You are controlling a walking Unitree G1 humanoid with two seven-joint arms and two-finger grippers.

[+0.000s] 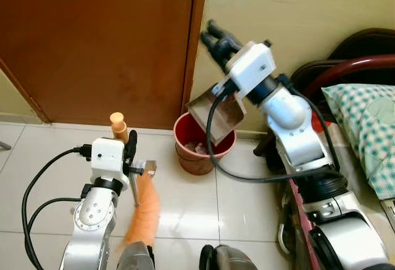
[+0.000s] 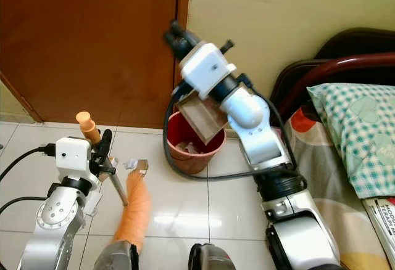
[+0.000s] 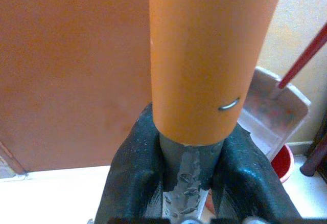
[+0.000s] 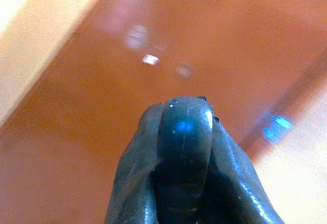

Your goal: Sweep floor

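Observation:
My left gripper (image 1: 131, 150) is shut on a broom: an orange grip (image 3: 204, 55) tops a grey metal shaft, and the fingers (image 3: 133, 173) clamp the shaft just below the grip. The broom's orange bristles (image 1: 143, 214) rest on the white tiles by my feet. My right gripper (image 1: 219, 40) is raised near the wall, shut on the dark end of a dustpan's handle (image 4: 185, 147). The grey-brown dustpan (image 1: 217, 114) hangs tilted, mouth down, over a red bin (image 1: 200, 150) that stands against the wall and holds some litter.
A brown door (image 1: 92, 42) fills the wall on the left, right of it a cream wall. A bed with a checkered pillow (image 1: 370, 128) and a dark red frame (image 1: 345, 73) stands close on the right. Small scraps (image 2: 133, 164) lie on the tiles by the broom.

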